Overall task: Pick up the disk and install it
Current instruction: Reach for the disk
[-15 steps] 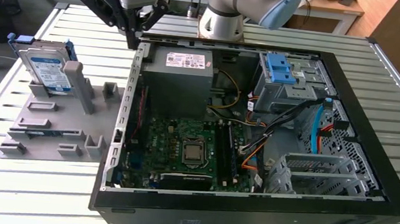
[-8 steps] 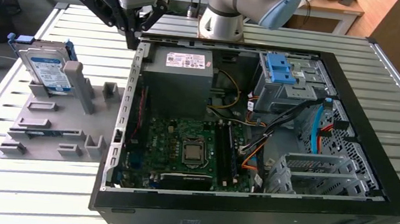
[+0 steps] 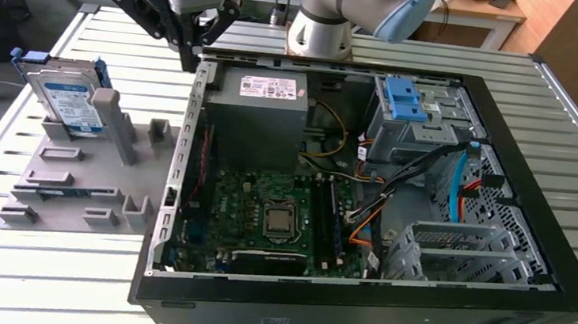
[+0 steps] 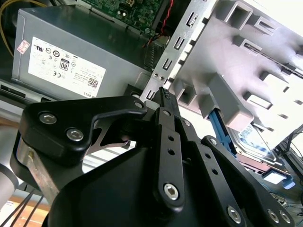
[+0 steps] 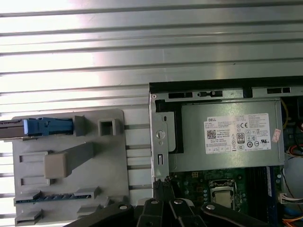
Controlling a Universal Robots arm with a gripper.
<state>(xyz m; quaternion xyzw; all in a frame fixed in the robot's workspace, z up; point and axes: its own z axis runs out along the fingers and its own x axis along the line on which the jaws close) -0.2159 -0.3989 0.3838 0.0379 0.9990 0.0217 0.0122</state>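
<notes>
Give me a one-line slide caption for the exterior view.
Gripper hovers near a corner of the open computer case; the disk stands upright in a grey holder on the table.

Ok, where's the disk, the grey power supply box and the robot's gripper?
disk [image 3: 69, 105]: exterior view, on its white-and-blue label.
power supply [image 5: 194, 142]: first wrist view, on the grey casing beside its sticker.
gripper [image 3: 190, 62]: exterior view, where its shut fingers meet.

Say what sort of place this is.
Probably a robotics lab workbench: an open desktop computer case on a slatted metal table, a grey fixture holding the disk, and a robot arm.
</notes>
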